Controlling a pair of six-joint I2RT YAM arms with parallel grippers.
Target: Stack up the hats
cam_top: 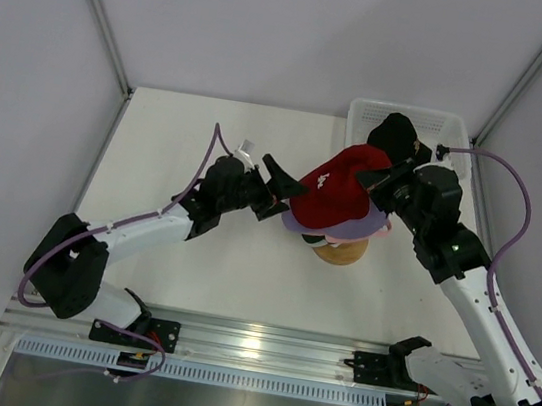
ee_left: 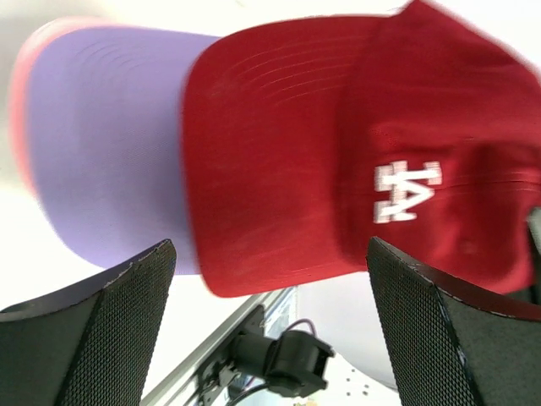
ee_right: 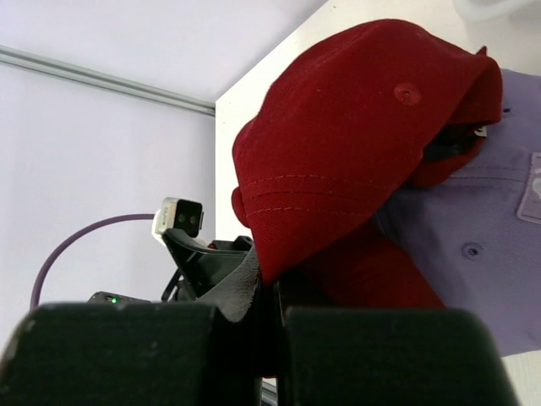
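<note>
Basket at far right corner of table: one black hat inside, crown above the rim. Stand just in front of the basket, near table centre, carries the pile. Lavender hat is uppermost on it; pink hat shows only as a thin edge beneath the lavender brim. Red hat over the pile, tilted, brim pointing left, white logo on front. Cannot tell whether it rests on the lavender hat or hangs just above it.

Right arm reaches in from the right, past the basket's near corner. Right gripper pinched tight on the red hat's back edge, fabric caught between the fingers.

Left arm stretched across from the left. Left gripper spread wide, just beside the tip of the red brim, no contact seen. Purple cable loops off each arm.
</note>
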